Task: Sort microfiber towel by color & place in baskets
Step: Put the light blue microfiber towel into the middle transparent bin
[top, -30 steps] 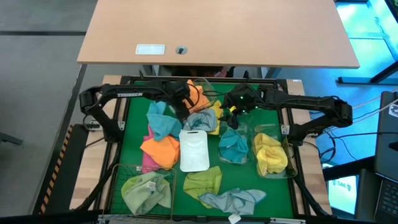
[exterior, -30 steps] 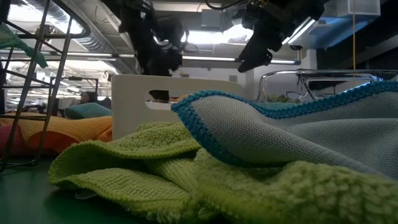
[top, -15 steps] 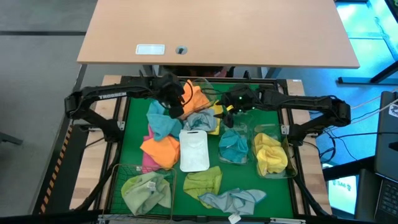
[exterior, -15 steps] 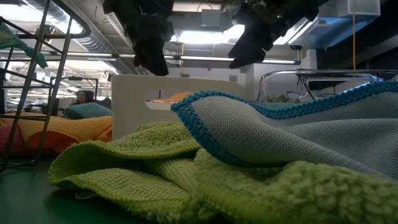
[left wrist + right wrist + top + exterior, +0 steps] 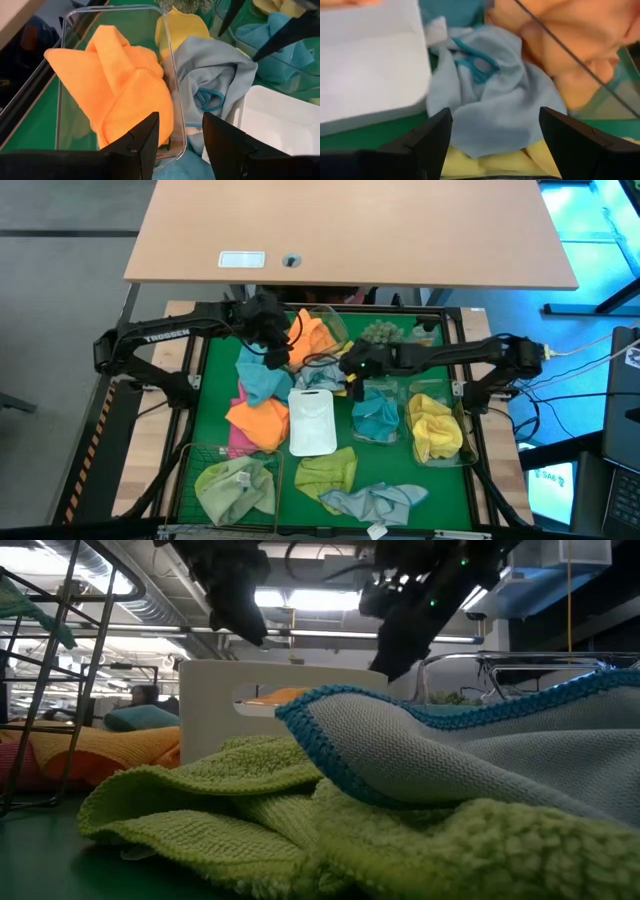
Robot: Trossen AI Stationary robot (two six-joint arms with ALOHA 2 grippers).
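The right gripper (image 5: 352, 367) had swung in from the back of the table to hover, fingers spread and empty, over a pale grey-blue towel (image 5: 487, 105) crumpled between the white tray (image 5: 312, 420) and the clear tub (image 5: 75, 60); a pick-up looked imminent. The left gripper (image 5: 272, 345) had drawn back, fingers apart and empty, above the orange towel (image 5: 127, 82) in that tub. The grey-blue towel lay bunched, with no clear long axis.

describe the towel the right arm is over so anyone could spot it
Find the white tray mid-table. Just beyond its far end, beside the clear tub of orange towels, lies a crumpled pale grey-blue towel. Its teal edging sets it apart from its neighbours.
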